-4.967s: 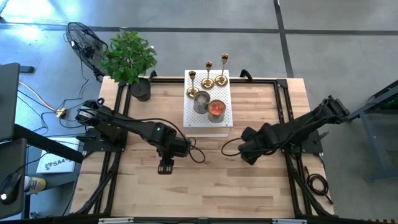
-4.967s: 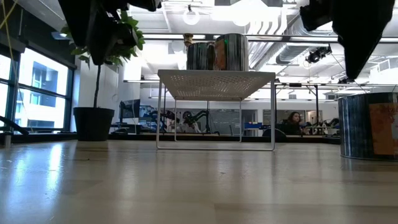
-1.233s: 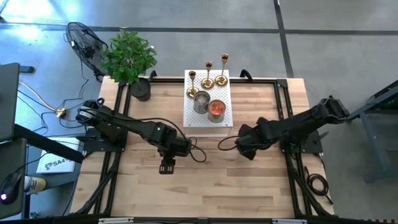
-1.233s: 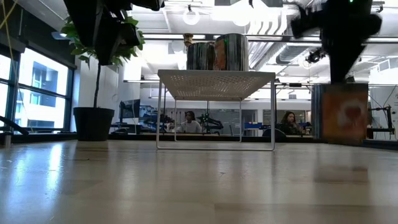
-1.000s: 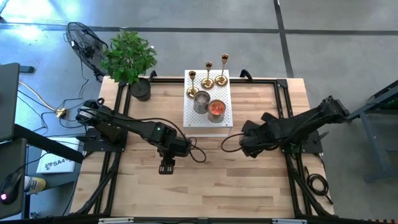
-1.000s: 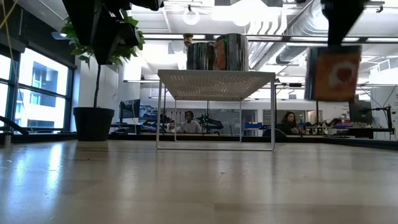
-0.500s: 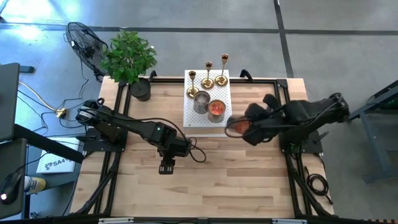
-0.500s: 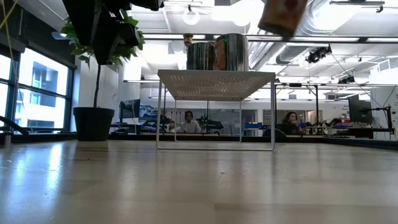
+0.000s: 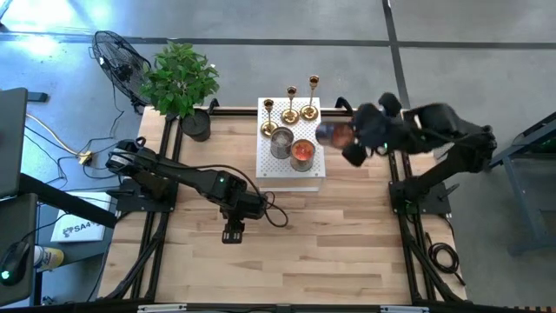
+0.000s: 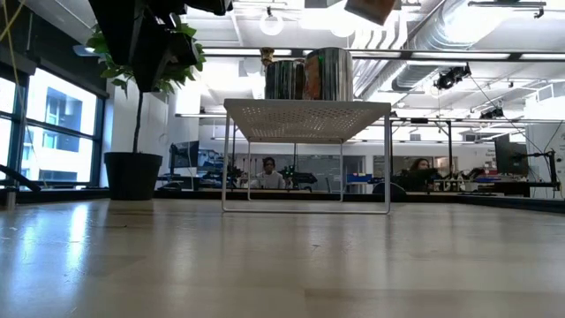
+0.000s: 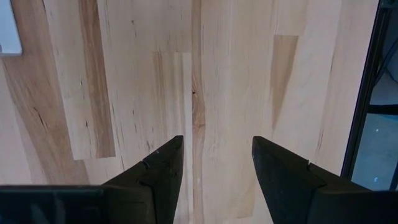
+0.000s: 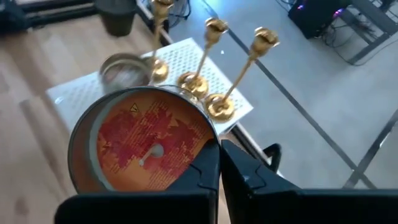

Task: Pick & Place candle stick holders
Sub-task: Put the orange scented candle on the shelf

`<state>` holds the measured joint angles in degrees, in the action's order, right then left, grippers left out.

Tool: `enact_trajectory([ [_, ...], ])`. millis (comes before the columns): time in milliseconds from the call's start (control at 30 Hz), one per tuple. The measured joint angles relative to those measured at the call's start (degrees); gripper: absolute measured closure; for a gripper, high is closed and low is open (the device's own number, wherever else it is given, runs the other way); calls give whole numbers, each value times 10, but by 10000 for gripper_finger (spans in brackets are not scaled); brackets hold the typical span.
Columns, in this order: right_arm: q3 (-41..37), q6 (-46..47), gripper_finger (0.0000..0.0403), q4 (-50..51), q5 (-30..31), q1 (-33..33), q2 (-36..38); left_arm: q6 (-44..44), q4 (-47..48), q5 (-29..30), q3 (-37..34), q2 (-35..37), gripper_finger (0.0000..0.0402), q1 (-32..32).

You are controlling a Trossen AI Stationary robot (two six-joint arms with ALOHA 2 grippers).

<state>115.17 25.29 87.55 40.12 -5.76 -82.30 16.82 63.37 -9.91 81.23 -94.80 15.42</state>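
Three gold candle stick holders (image 9: 290,109) (image 12: 205,68) stand on their round bases at the far end of a white perforated stand (image 9: 291,169). My right gripper (image 9: 343,141) (image 12: 219,149) is high over the stand's right far side, shut on a metal candle tin (image 9: 328,133) (image 12: 140,146) with red-orange wax. The low view shows only the tin's bottom (image 10: 371,7) at the picture's top. My left gripper (image 9: 231,233) (image 11: 216,168) hangs open over bare tabletop, nothing between its fingers. My right gripper pinches the tin's rim wall (image 12: 208,140) between its two fingers, one finger inside the tin and one outside. The fingers slant down at it from the table's right. The tin is lifted clear, tilted, higher than the stand's top.
A silver tin (image 9: 281,142) and an orange-filled tin (image 9: 301,151) stand on the white stand in front of the holders. A potted plant (image 9: 182,83) sits at the far left corner. Black frame rails (image 9: 395,165) run along the table's edges. Bare wood (image 9: 295,252) lies near.
My right gripper has risen steeply and swung toward the table's far edge, tipping up and rolling as it went. The candle tin has gone with it, from standing on the tabletop at the right to high beside the stand's far right, and now tilts.
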Motion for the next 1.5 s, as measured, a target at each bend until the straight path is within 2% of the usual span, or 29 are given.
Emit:
enact_trajectory([
  [300,6,-101,403,-81,-77,132,-9,0,0,0,0,0,215,0],
  [633,5,-138,403,-94,-162,242,-60,0,1,0,0,0,215,0],
  [933,5,-149,403,-94,-219,262,-113,0,1,1,0,0,215,0],
  [1500,5,-138,403,-57,-259,261,-153,0,1,4,0,0,215,0],
])
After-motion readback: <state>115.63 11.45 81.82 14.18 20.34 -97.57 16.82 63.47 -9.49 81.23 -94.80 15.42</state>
